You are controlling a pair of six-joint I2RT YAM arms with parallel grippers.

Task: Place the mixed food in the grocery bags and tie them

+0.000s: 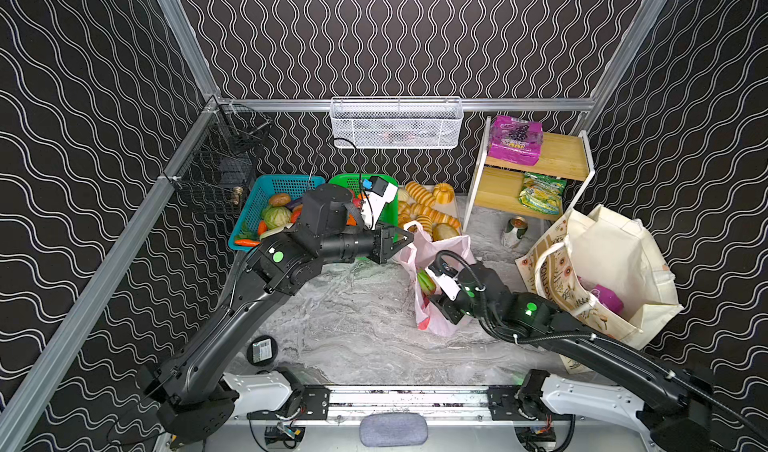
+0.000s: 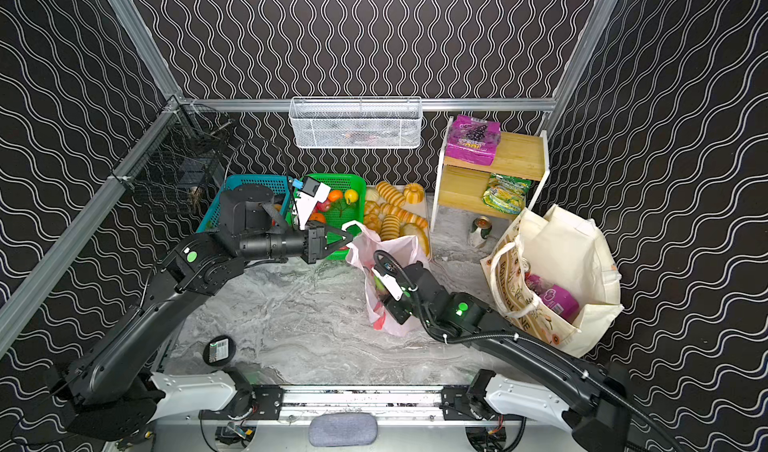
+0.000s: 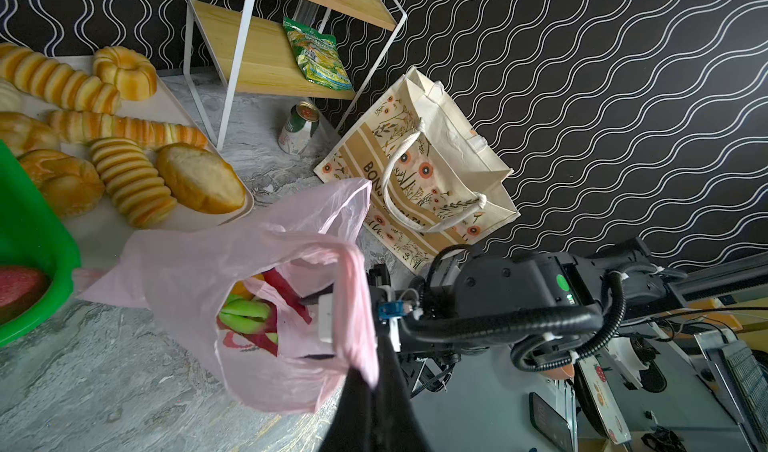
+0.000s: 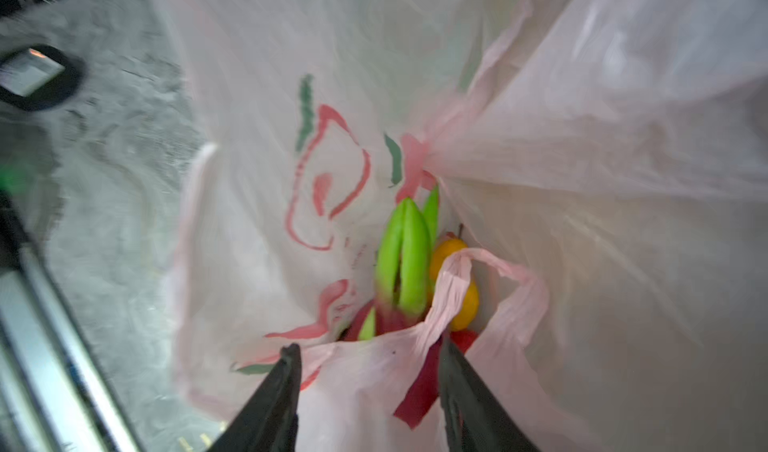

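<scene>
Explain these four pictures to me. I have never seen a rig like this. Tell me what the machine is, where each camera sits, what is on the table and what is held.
This is a robot with two black arms over a marble-look table. Each arm ends in two fingers. Two pictures look down on the whole scene from overhead. The other two come from cameras on the arms' wrists.

The left arm's fingers are shut on one handle of the pink plastic bag. The right arm's fingers stand open at the bag's mouth. Inside the bag lie a dragon fruit and a yellow fruit.

At the back are a blue basket, a green basket, a bread tray and a shelf. The shelf holds a purple packet and a snack bag. A can and a cream tote are on the right.
</scene>
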